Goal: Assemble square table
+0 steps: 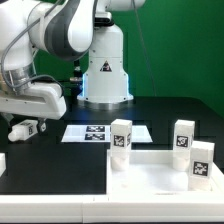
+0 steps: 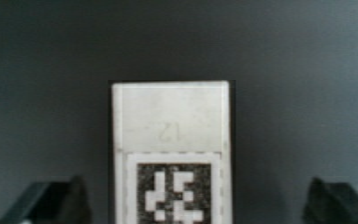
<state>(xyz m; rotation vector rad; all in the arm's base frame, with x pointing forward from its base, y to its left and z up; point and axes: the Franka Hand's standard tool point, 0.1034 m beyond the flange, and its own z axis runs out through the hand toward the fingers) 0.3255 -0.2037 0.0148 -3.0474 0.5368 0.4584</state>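
The white square tabletop (image 1: 150, 185) lies at the front of the exterior view's right. Three chunky white tagged legs (image 1: 120, 136) (image 1: 182, 134) (image 1: 202, 164) stand upright at its corners. A fourth white leg (image 1: 24, 129) lies loose on the black table at the exterior view's left. My gripper (image 1: 28, 118) hangs right over it. In the wrist view this leg (image 2: 172, 120) lies lengthwise between my fingertips (image 2: 59, 202), tag facing up. The gripper (image 2: 202, 205) is open, with gaps between both fingers and the leg.
The marker board (image 1: 96, 132) lies flat on the table between the loose leg and the tabletop. The robot's white base (image 1: 105, 70) stands behind it. A white bar end (image 1: 2, 160) shows at the exterior view's left edge.
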